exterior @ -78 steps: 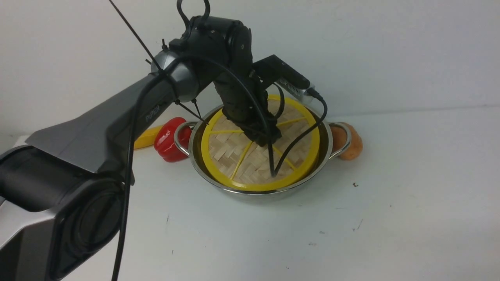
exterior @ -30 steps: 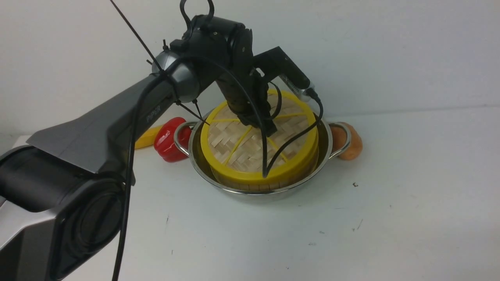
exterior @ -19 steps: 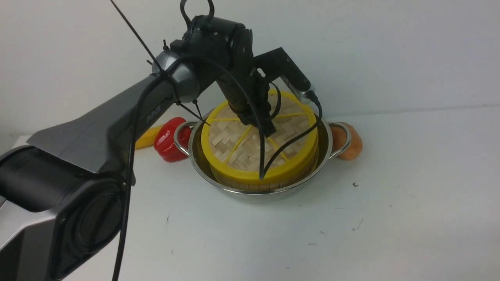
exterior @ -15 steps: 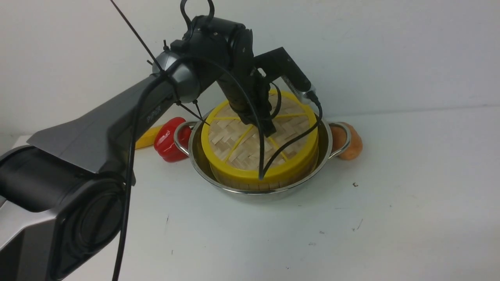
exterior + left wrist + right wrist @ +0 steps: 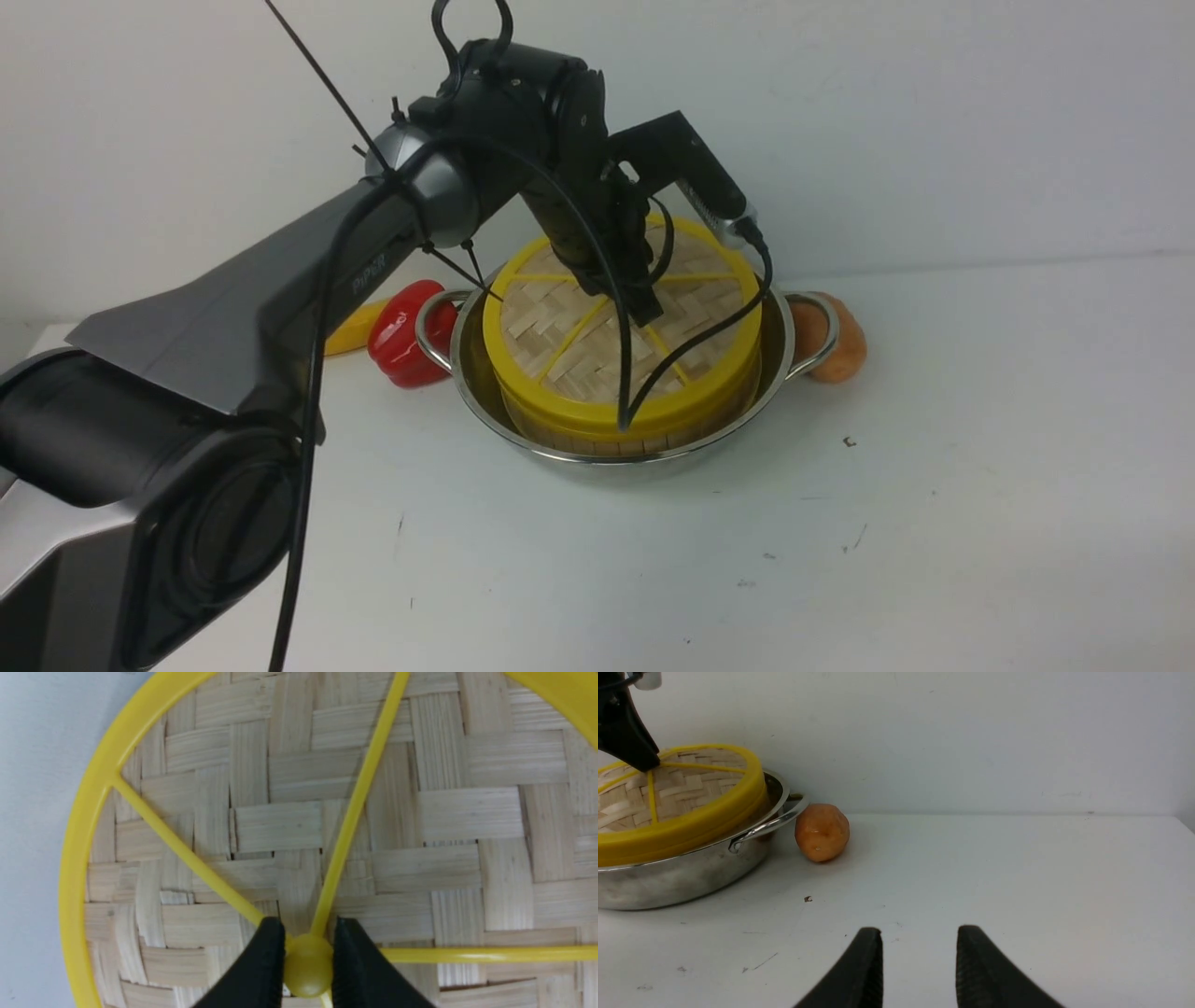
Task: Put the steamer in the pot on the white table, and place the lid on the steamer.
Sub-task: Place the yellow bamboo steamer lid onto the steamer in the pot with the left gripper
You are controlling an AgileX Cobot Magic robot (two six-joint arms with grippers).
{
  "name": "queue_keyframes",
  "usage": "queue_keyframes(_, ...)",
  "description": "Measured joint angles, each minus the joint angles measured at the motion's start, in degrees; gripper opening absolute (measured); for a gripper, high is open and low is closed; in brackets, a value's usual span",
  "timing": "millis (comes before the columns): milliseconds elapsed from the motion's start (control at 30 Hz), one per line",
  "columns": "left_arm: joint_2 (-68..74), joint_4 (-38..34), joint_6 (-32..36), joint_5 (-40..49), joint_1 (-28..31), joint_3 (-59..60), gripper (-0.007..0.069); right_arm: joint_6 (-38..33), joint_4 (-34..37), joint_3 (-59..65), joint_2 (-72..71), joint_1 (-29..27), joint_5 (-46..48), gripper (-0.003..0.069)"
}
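The lid [image 5: 579, 345], a woven disc with yellow rim and spokes, sits tilted over the pot [image 5: 597, 462] on the white table [image 5: 934, 523]. My left gripper [image 5: 644, 313] reaches down onto its centre. In the left wrist view the left gripper [image 5: 307, 926] is shut on the lid's small yellow knob [image 5: 306, 966]. Under the lid's rim a strip of the steamer's bamboo wall [image 5: 569, 441] shows inside the pot; the steamer's inside is hidden. My right gripper [image 5: 919, 935] hangs open low over bare table, well to the right of the pot [image 5: 682, 877].
A red pepper [image 5: 403, 334] and a yellow item [image 5: 353, 329] lie by the pot's left handle. An orange round vegetable [image 5: 840, 350] rests against the right handle. A white wall stands close behind the pot.
The lid lay low inside the pot's rim; it now stands higher and tilted, with bamboo wall showing beneath it. Over the last second it rose only slightly.
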Motion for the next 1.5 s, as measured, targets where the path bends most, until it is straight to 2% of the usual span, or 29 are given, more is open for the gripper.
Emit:
queue_keyframes(233,0.0,0.0,0.0,0.2,0.0,0.0,0.0119,0.0,0.0,0.0,0.0,0.0,0.0,0.0243)
queue_keyframes(300,0.0,0.0,0.0,0.4,0.0,0.0,0.0143,0.0,0.0,0.0,0.0,0.0,0.0,0.0243)
queue_keyframes(433,0.0,0.6,0.0,0.4,0.1,0.0,0.0230,0.0,0.0,0.0,0.0,0.0,0.0,0.0243)
queue_keyframes(467,0.0,0.8,0.0,0.4,0.1,0.0,0.0300,0.0,0.0,0.0,0.0,0.0,0.0,0.0243)
queue_keyframes(600,-0.1,1.3,-1.0,0.4,0.1,0.0,0.0434,0.0,0.0,0.0,0.0,0.0,0.0,0.0243)
queue_keyframes(700,-0.8,3.0,-3.4,0.4,0.1,0.0,0.0482,0.0,0.0,0.0,0.0,0.0,0.0,0.0243)
queue_keyframes(833,-4.0,6.2,-8.6,1.3,0.1,0.0,0.0489,0.0,0.0,0.0,0.0,0.0,0.0,0.0243)
queue_keyframes(967,-10.2,9.2,-17.4,4.9,0.1,-0.1,0.0437,0.0,0.0,0.0,0.0,0.0,0.0,0.0243)
queue_keyframes(1133,-17.3,11.0,-27.4,13.1,0.1,-0.1,0.0323,0.0,0.0,0.0,0.0,0.0,0.0,0.0243)
queue_keyframes(1300,-21.9,9.7,-34.6,14.8,0.1,-0.1,0.0183,0.0,0.0,0.0,0.0,0.0,0.0,0.0243)
queue_keyframes(1500,-24.0,8.4,-39.5,14.9,0.1,-0.1,0.0068,0.0,0.0,0.0,0.0,0.0,0.0,0.0243)
